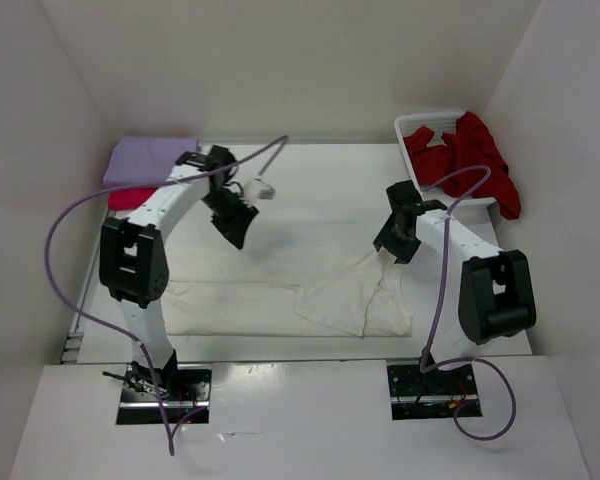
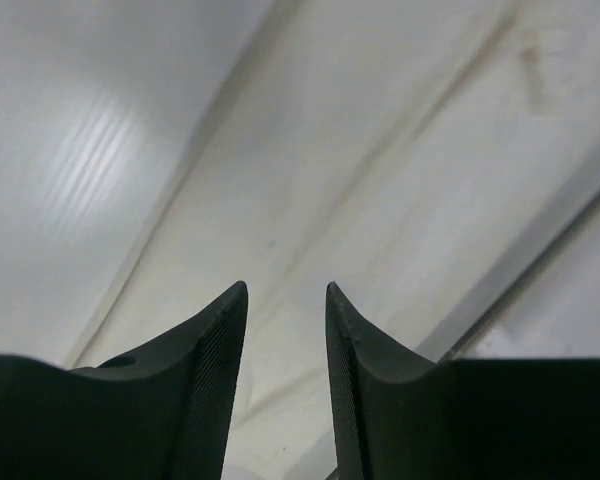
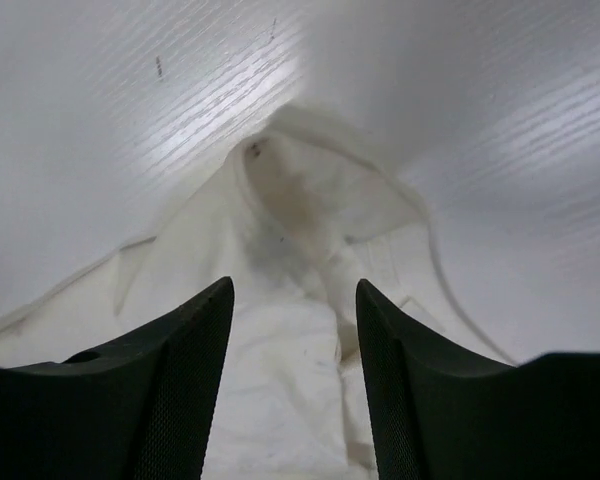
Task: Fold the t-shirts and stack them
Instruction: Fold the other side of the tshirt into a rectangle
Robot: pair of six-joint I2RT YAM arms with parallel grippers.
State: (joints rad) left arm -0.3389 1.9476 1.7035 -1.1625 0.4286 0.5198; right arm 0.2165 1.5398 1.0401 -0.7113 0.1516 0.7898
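Note:
A cream white t-shirt (image 1: 280, 295) lies spread across the near part of the table, its right part bunched in folds; it also shows in the right wrist view (image 3: 300, 330). A folded lavender shirt (image 1: 145, 160) lies on a magenta-pink shirt (image 1: 128, 197) at the far left. A dark red shirt (image 1: 470, 160) hangs out of the basket at the far right. My left gripper (image 1: 232, 232) is open and empty above the table beyond the cream shirt; its view (image 2: 286, 292) shows cream cloth below. My right gripper (image 1: 392, 250) is open and empty just above the cream shirt's right edge (image 3: 295, 290).
A white plastic lattice basket (image 1: 420, 126) stands at the far right corner. White walls close in the table at the back and both sides. A small white object (image 1: 261, 188) sits on the left arm's wrist. Purple cables loop from both arms.

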